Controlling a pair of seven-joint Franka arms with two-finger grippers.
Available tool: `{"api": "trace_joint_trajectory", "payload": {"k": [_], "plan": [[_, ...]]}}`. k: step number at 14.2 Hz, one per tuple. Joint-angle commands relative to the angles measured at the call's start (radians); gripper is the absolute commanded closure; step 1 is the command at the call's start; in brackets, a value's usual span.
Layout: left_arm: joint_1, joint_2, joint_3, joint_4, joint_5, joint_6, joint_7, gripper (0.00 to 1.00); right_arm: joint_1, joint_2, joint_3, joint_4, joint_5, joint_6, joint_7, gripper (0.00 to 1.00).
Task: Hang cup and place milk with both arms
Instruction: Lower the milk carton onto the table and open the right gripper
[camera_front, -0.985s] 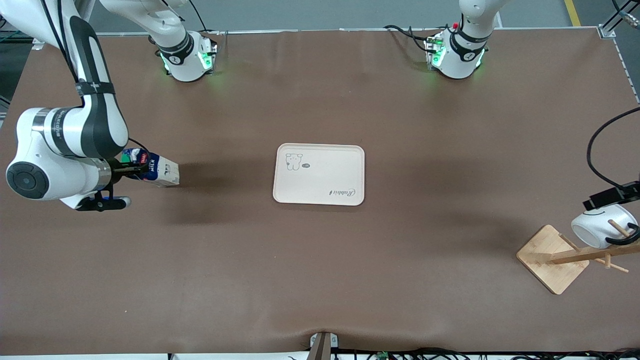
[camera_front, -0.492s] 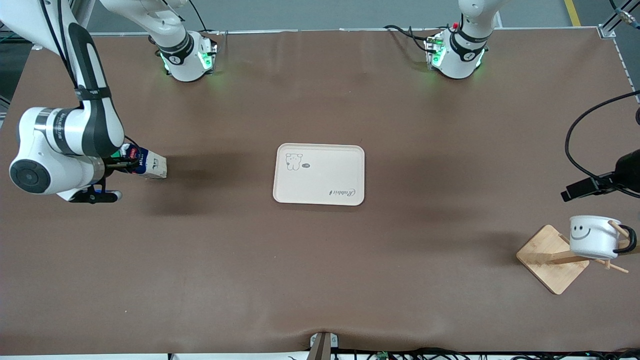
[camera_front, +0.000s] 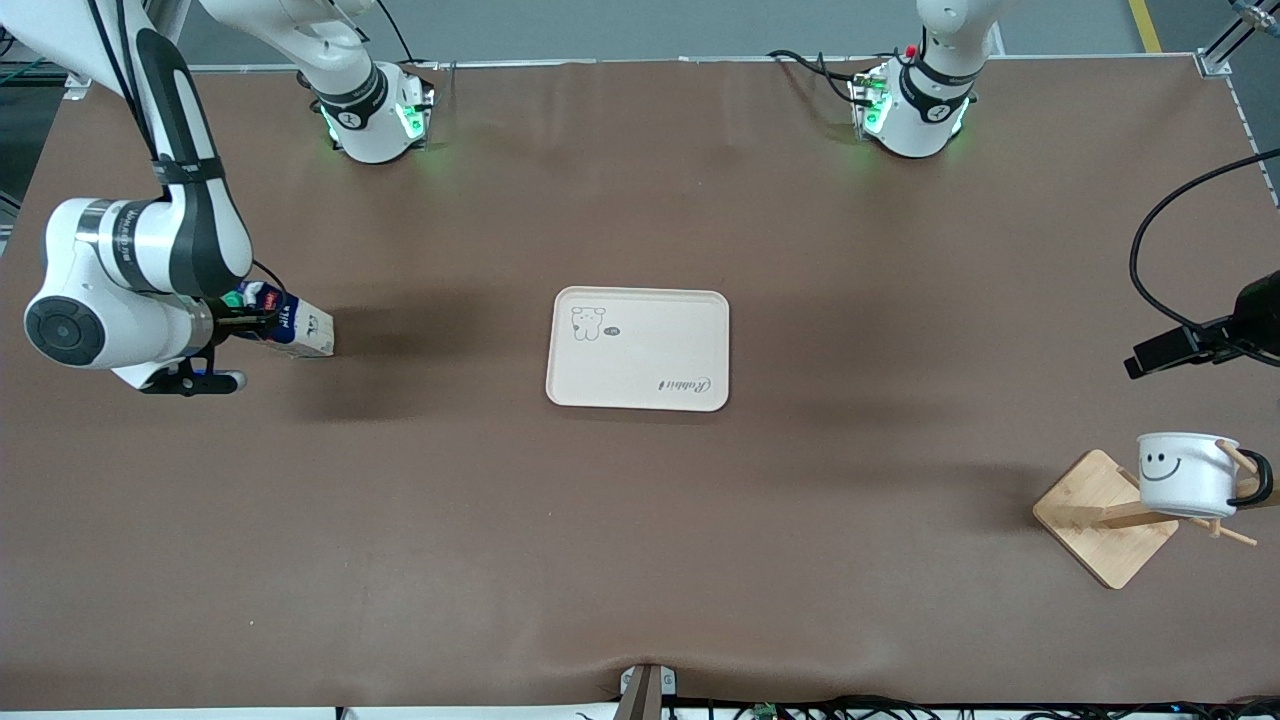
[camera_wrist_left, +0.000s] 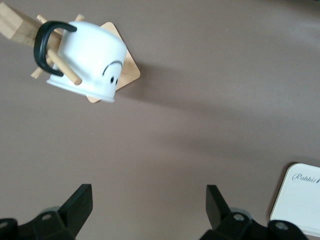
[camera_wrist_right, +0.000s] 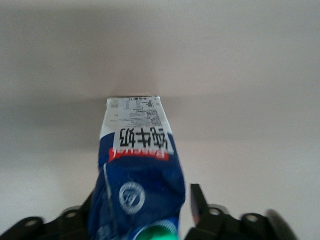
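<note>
The white smiley cup (camera_front: 1185, 475) hangs by its black handle on a peg of the wooden rack (camera_front: 1095, 520); it also shows in the left wrist view (camera_wrist_left: 87, 62). My left gripper (camera_front: 1165, 352) is open and empty over the table beside the rack, apart from the cup; its own view shows it (camera_wrist_left: 147, 205) wide open. The blue milk carton (camera_front: 300, 335) stands on the table toward the right arm's end. My right gripper (camera_front: 250, 325) is around its top. In the right wrist view the carton (camera_wrist_right: 137, 155) sits between the jaws (camera_wrist_right: 140, 200), with a thin gap at one finger (camera_wrist_right: 196, 200).
A cream tray (camera_front: 640, 350) lies in the middle of the table and holds nothing; its corner shows in the left wrist view (camera_wrist_left: 300, 200). A black cable (camera_front: 1150, 260) loops over the table near the left gripper.
My left gripper let go of the cup, which settled on the peg, and drew away. My right arm moved the milk away from the tray; the carton has since stayed put.
</note>
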Motion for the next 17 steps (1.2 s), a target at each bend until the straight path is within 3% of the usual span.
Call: {"api": "trace_joint_trajectory", "payload": {"k": [1,2,5,8,10,13,16,17], "plan": [[-0.007,-0.084,0.012,-0.016,-0.011,-0.031,0.015,0.00,-0.005,-0.011,0.008,-0.020,-0.014,0.012,0.018,0.00],[-0.043,-0.108,0.031,-0.022,-0.013,-0.050,0.026,0.00,-0.005,-0.011,0.008,-0.020,-0.013,0.010,0.020,0.00],[-0.278,-0.176,0.287,-0.033,-0.054,-0.118,0.031,0.00,-0.001,-0.012,0.008,-0.018,-0.011,0.010,0.020,0.00],[-0.422,-0.235,0.481,-0.090,-0.157,-0.121,0.027,0.00,0.002,-0.012,0.008,-0.012,-0.009,0.009,0.020,0.00],[-0.478,-0.280,0.525,-0.128,-0.168,-0.120,0.026,0.00,0.001,-0.012,0.009,0.031,-0.006,-0.014,0.015,0.00],[-0.576,-0.329,0.625,-0.168,-0.168,-0.115,0.027,0.00,0.013,0.000,0.014,0.194,0.006,-0.137,0.020,0.00],[-0.582,-0.345,0.636,-0.182,-0.165,-0.120,0.032,0.00,-0.001,0.000,0.009,0.346,0.296,-0.148,0.020,0.00],[-0.581,-0.343,0.636,-0.179,-0.160,-0.120,0.031,0.00,0.001,0.000,0.009,0.396,0.352,-0.146,0.021,0.00]]}}
